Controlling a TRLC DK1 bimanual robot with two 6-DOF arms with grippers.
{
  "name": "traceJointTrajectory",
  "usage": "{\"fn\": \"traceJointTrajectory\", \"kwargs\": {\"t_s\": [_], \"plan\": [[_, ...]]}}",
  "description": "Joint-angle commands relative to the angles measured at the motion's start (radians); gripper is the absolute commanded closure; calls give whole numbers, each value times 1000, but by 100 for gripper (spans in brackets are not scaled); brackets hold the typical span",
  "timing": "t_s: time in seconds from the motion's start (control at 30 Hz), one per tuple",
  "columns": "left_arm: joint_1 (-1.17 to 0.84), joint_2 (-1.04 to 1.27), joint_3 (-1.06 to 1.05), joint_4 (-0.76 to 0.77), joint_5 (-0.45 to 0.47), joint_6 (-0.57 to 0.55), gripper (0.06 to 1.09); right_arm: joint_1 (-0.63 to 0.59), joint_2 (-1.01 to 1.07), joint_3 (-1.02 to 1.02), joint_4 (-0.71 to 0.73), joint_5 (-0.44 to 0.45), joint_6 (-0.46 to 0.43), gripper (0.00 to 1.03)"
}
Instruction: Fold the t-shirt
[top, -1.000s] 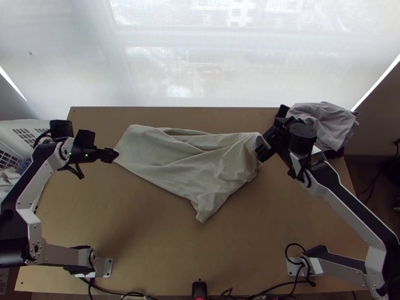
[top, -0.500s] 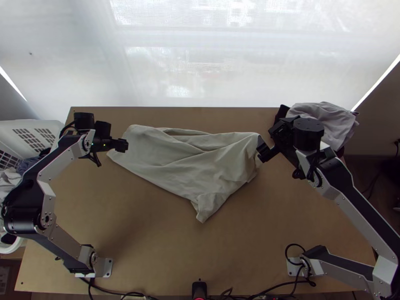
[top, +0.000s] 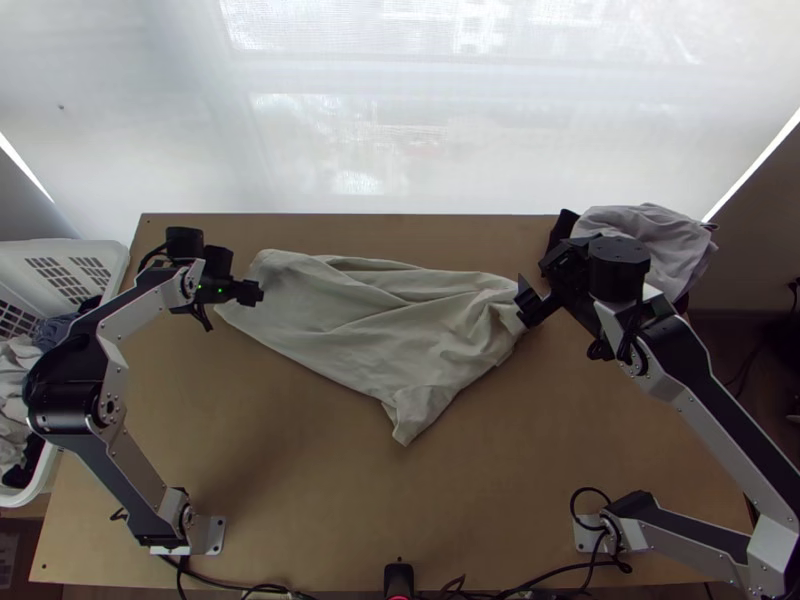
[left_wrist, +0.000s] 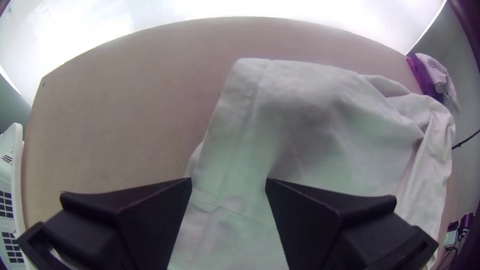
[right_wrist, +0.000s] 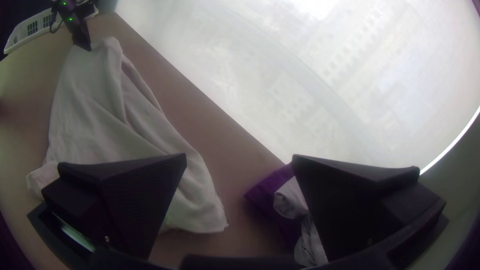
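White basket (top: 92, 247), pale and dark cloths (top: 12, 385) inside, t-shirt (top: 350, 325) on table (top: 300, 500)

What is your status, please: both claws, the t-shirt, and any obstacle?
Left claw open, over left end of t-shirt. Right claw open, at right end. T-shirt wrinkled, not neatly folded. Cloth pile beyond right claw, apart from t-shirt.

Beyond the wooden table's (top: 320, 490) far edge, daylight glows through a broad window (top: 430, 120), perhaps behind a sheer blind.
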Motion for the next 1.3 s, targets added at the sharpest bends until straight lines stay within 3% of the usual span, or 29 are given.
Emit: {"fn": "traceJointTrajectory", "kwargs": {"t_s": [0.0,0.2,0.3,0.43,0.57,0.73,0.87,1.03,1.27], "plan": [[-1,44,6,-24,-6,5,43,1,-4,13,-12,0,0,5],[-1,43,6,-50,-4,11,49,8,-6,22,-18,0,0,5],[-1,24,6,-55,-4,9,59,16,-6,27,-19,0,0,5],[0,-5,6,-59,-4,3,81,36,-6,25,-24,0,6,5],[3,-6,3,-72,-4,8,91,39,-3,25,-26,0,6,5],[9,-28,-11,-73,-4,12,94,42,-4,19,-27,-2,8,5],[20,-51,-7,-69,-4,14,105,83,-3,16,-49,-2,21,5],[34,-83,15,-67,-4,11,105,244,19,-26,-159,-15,23,5],[32,-135,58,-64,-4,2,105,459,99,-87,-170,-49,37,5]]}}
